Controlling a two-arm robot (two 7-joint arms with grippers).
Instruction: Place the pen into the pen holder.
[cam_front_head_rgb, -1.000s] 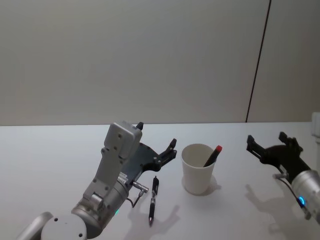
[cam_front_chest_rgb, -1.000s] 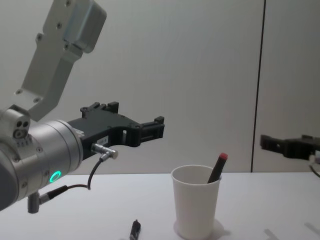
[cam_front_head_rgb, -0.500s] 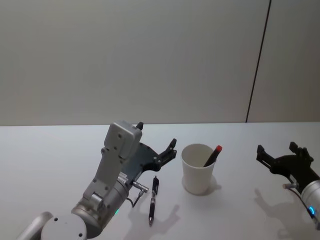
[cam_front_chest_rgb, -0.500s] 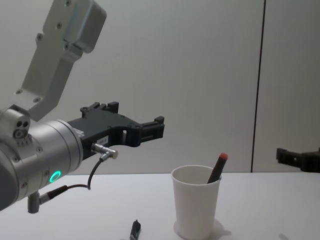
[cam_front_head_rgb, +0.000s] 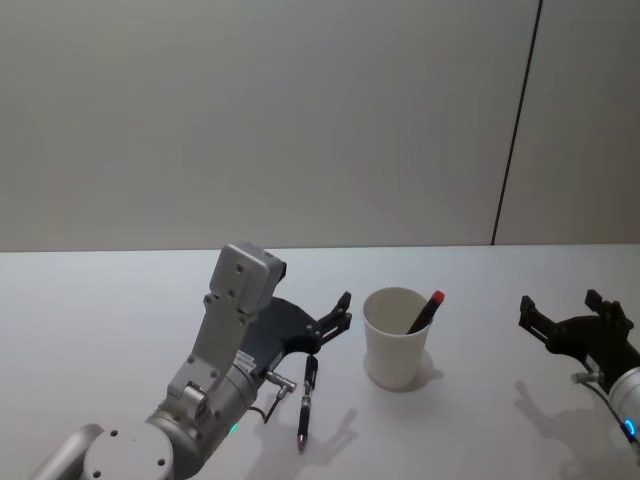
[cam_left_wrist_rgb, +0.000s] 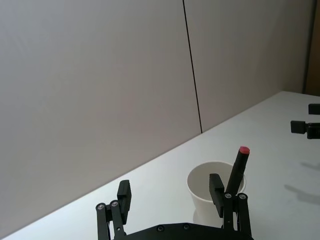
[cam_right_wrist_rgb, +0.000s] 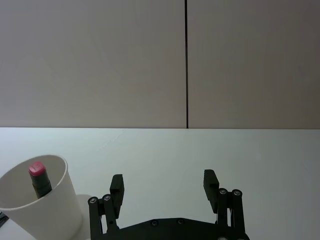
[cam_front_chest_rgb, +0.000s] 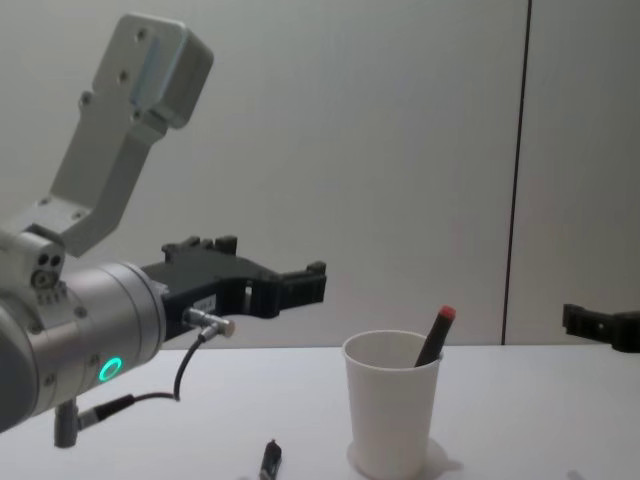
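The black pen (cam_front_head_rgb: 306, 398) I'm after lies flat on the table (cam_front_head_rgb: 120, 320), just to the left of the pen holder (cam_front_head_rgb: 396, 345) and not touching it. It runs roughly toward and away from the robot, with the reddish tip at the near end. Since it's flat on the surface, I figure it needs a pinch from above across the barrel, somewhere around the middle so it doesn't swing when lifted. The cup stands upright with its mouth open, and there's already a red-capped pen (cam_front_head_rgb: 425, 312) in it, leaning on the right side of the rim. That leaves the left part of the mouth free, which is handy because that's the side my pen would come in from. The left gripper (cam_left_wrist_rgb: 170, 192) hangs well off the table, up around rim height or higher going by the chest view. Its jaws are spread wide with nothing between them, and they point forward rather than down. So the pen sits below the fingers and a bit back toward the robot, roughly under the wrist, not between the fingertips. My guess is I'd have to pull back a touch, tip the wrist down and then descend. The right gripper (cam_front_head_rgb: 560, 308) hovers off to the right, well apart from the cup, also spread and empty, which reads to me as parked clear of the drop.
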